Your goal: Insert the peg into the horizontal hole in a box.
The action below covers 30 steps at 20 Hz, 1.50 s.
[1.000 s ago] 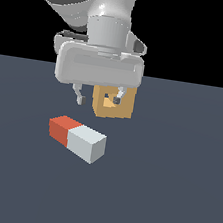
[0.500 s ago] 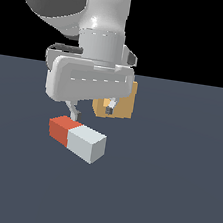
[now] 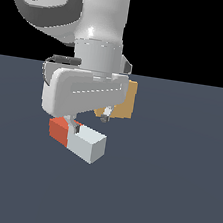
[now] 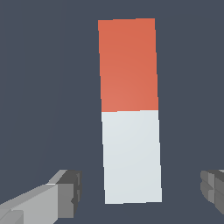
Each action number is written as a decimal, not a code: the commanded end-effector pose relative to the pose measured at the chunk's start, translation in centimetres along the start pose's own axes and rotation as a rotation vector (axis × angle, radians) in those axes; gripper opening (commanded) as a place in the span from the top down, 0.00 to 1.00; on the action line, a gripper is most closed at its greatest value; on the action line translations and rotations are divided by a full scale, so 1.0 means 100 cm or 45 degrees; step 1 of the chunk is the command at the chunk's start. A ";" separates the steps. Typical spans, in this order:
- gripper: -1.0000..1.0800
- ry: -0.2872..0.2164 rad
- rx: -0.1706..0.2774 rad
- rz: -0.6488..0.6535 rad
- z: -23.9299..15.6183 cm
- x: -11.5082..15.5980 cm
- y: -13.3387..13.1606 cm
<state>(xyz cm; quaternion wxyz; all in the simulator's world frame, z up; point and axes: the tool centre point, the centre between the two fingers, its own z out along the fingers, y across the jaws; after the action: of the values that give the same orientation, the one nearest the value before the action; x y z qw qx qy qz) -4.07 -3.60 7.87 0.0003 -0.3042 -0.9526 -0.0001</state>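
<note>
peg [image 3: 78,139]: lay flat on the dark floor [image 3: 172,193], red-orange half toward the exterior view's left, white-grey half toward its right; in the wrist view [image 4: 130,111] it lay lengthwise between the two fingers.
gripper [image 3: 88,120]: hung directly over the peg, fingers apart, one on each side of the white-grey half, neither touching it; one fingertip [image 3: 74,126] sat at the colour boundary, the other [image 3: 105,116] beyond the bar.
box [image 3: 126,101]: tan, at about 1 o'clock from the peg, mostly hidden behind the robot's hand.
hole: could not be seen, covered by the hand.
arm [image 3: 91,24]: white, reaching down from 12 o'clock.
</note>
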 end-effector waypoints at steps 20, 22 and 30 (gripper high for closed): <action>0.04 -0.001 0.000 -0.051 0.020 -0.002 -0.003; 0.04 -0.001 0.000 -0.050 0.030 -0.002 -0.003; 0.04 -0.001 0.000 -0.049 0.054 -0.002 -0.003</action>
<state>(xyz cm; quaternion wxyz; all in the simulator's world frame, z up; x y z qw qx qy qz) -4.11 -3.93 2.67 0.0008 -0.2855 -0.9584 0.0002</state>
